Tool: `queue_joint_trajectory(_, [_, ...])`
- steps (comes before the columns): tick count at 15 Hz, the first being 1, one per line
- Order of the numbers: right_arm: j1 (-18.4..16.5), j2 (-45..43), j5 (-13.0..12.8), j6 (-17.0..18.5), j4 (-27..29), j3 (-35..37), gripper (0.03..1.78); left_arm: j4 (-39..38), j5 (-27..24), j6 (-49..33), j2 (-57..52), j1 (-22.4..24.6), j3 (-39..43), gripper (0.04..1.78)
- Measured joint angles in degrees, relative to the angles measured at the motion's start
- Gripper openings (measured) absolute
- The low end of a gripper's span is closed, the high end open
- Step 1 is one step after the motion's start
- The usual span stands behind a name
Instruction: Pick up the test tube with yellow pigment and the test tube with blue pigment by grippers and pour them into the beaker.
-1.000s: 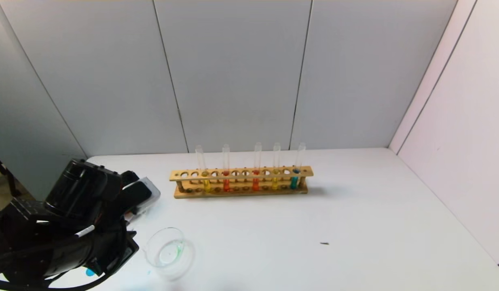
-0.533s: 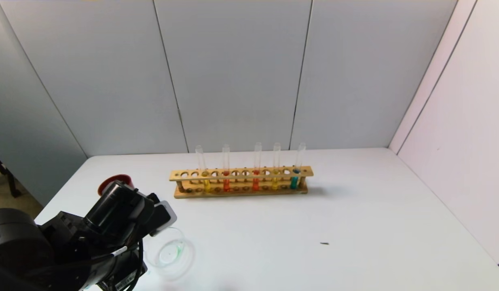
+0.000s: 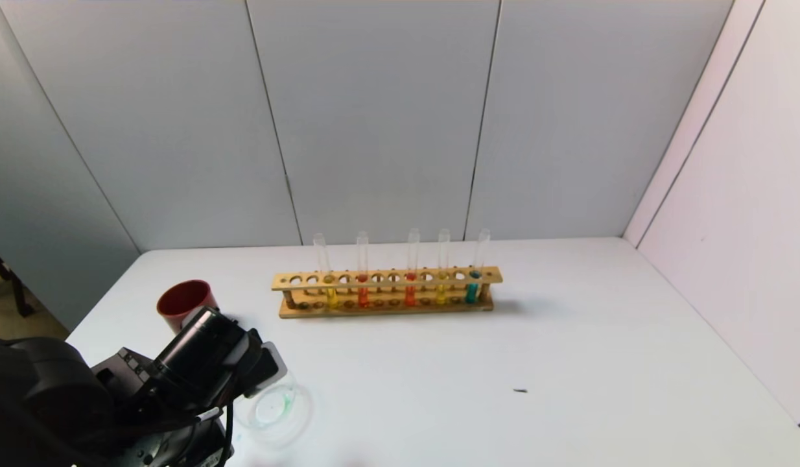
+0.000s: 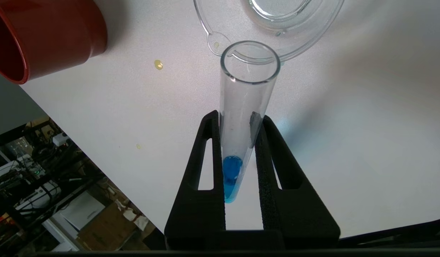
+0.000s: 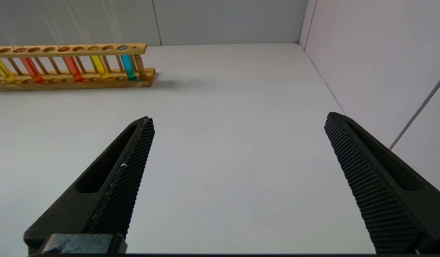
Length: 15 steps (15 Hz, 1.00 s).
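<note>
left tool (image 4: 238,119) lowered | clamps blue tube (image 4: 241,117) (mouth at beaker (image 4: 273,32))

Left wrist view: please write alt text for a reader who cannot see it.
The left gripper is shut on a glass test tube with a little blue liquid at its closed end, its open mouth close to the rim of a clear beaker. A dark red cup stands nearby on the white table.

The counter (image 3: 568,337) lies bare across its middle and right, from the wooden rack (image 3: 387,290) down to the near edge, save one small dark speck (image 3: 520,390). The rack with its upright tubes bars the far centre. At near left, the red cup (image 3: 181,301), the beaker (image 3: 273,405) and the left gripper (image 4: 238,119) crowd together.
</note>
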<state>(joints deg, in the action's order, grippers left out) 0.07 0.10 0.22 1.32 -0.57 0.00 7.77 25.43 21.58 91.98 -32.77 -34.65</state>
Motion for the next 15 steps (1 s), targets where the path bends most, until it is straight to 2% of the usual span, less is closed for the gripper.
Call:
queue_joint_trajectory(6, [0.00, 0.00, 0.00, -0.02, -0.02, 0.00, 1.74, 1.18, 2.13, 1.43, 4.35, 0.20, -2.67, 0.32])
queue_joint_trajectory(9, [0.00, 0.00, 0.00, 0.00, -0.02, 0.00, 1.74, 5.07, 3.06, 1.82, 6.95, 0.37, -5.14, 0.32])
queue_joint_trajectory(15, [0.00, 0.00, 0.00, 0.00, -0.02, 0.00, 1.74, 7.78, 3.69, 1.93, 10.41, 0.94, -7.80, 0.32])
